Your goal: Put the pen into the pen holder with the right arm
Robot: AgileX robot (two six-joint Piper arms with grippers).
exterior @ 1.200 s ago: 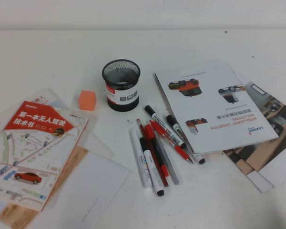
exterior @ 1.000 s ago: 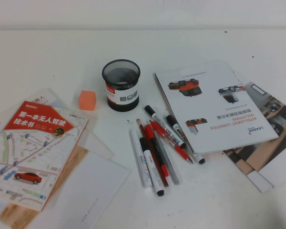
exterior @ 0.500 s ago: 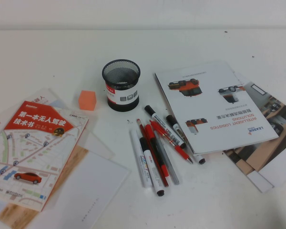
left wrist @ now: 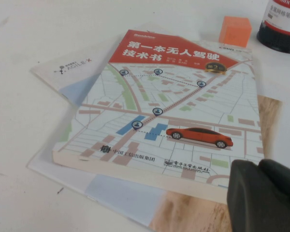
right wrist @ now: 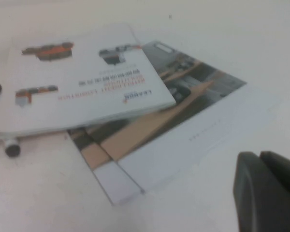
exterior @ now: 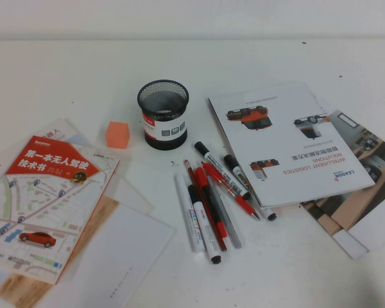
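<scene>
The slim white pen lies on the table at the left edge of a cluster of pens, just in front of the pen holder, a black mesh cup with a white label band. The holder's base also shows in the left wrist view. Neither arm shows in the high view. My right gripper is shut and empty, low over the table beside the brochures at the right, far from the pen. My left gripper is shut and empty at the near edge of the map book.
The cluster also holds a white marker with black caps, red pens, a grey-silver pen and a black marker. An orange cube sits left of the holder. A white brochure lies right on more sheets.
</scene>
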